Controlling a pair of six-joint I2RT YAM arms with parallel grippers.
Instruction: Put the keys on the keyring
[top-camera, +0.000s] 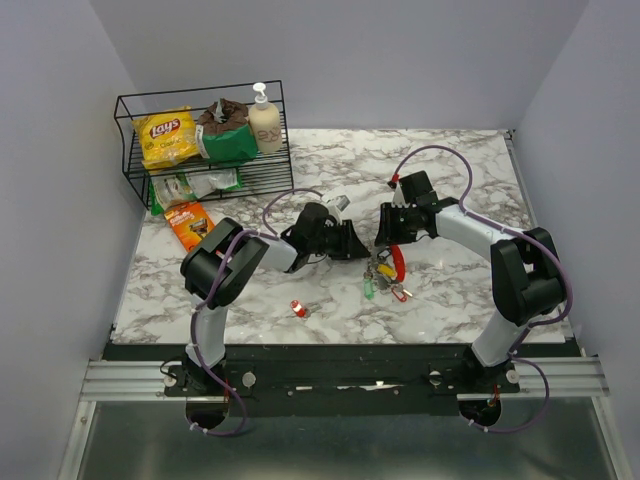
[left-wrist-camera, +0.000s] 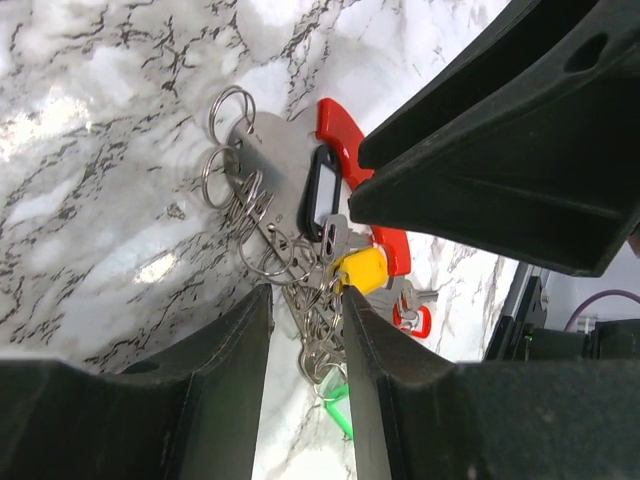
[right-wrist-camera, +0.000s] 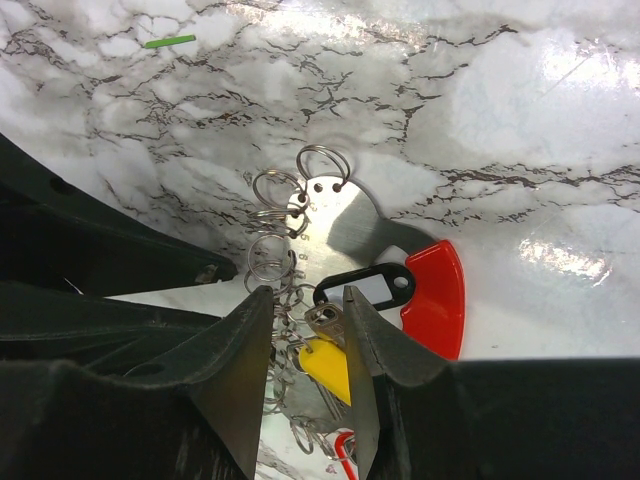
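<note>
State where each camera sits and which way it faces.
Top external: above and behind the bases, looking down on the table; left arm and right arm show.
Left wrist: on the left arm, facing the keyring; the left tool shows.
Right wrist: on the right arm, facing the table; the right tool shows.
Shared: both wrist views hold the keyring and yellow key.

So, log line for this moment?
left fingers: closing on keys | right fingers: part open around keys | keyring: with keys | red key: loose on table
</note>
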